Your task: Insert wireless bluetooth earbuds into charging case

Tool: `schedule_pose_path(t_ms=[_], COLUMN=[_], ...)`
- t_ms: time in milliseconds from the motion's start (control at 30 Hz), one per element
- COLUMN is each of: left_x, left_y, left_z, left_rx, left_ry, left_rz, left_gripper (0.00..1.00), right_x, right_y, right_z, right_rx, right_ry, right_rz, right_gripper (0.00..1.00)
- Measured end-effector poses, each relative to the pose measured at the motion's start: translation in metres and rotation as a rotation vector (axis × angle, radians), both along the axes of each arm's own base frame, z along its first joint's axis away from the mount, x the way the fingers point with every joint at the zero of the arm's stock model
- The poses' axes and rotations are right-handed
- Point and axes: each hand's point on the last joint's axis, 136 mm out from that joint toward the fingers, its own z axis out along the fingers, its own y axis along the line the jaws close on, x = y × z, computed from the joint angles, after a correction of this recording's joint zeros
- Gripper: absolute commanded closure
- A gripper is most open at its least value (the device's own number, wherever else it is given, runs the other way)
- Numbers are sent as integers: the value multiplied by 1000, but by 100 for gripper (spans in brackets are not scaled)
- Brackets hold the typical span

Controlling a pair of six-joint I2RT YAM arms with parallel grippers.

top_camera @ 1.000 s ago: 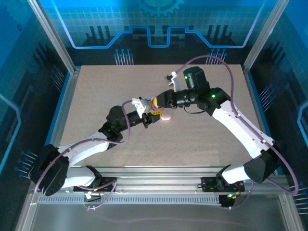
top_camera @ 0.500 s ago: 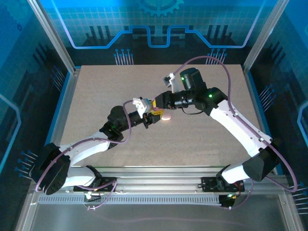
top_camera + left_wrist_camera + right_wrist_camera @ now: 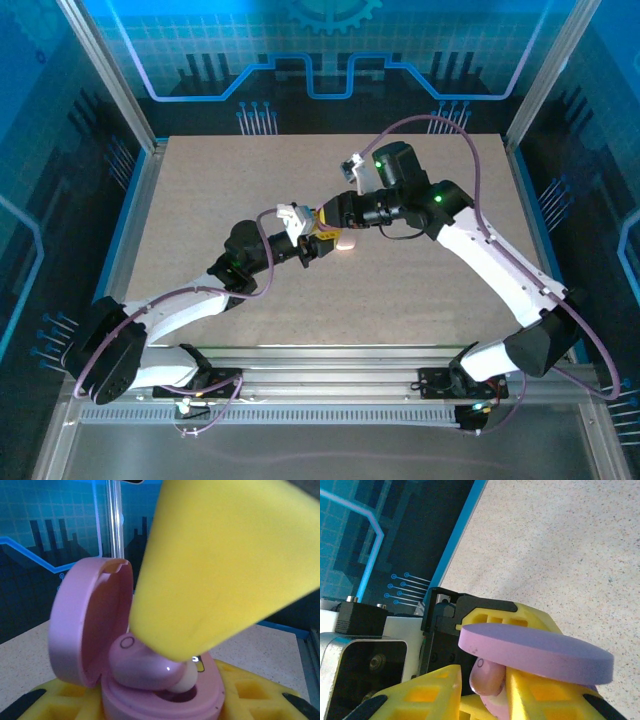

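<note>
The left claw [image 3: 320,245] is clamped on the pink charging case [image 3: 160,706] and holds it high above the middle of the bench [image 3: 200,200], with the lid [image 3: 87,627] swung open and standing upright. A pink earbud [image 3: 145,667] lies partly in the case's socket, tilted, its pale tip low in the hollow. The right claw [image 3: 486,700] has its yellow fingers [image 3: 432,692] on either side of the earbud; I cannot tell whether they are pinching it.
</note>
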Motion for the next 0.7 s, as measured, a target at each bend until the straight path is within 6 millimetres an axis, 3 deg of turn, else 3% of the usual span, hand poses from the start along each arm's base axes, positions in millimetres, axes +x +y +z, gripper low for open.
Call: schedule_pose_path(t_ms=[400,700], left_x=[0,0], left_y=[0,0], left_z=[1,5], left_rx=[-2,-12], left_ry=[-2,-16], left_rz=[0,0], left_gripper=[60,60], right_x=[-6,-11], right_y=[-5,2], right_z=[0,4], right_rx=[-34,-8], right_ry=[7,17], right_rz=[11,65], right_gripper=[65,65])
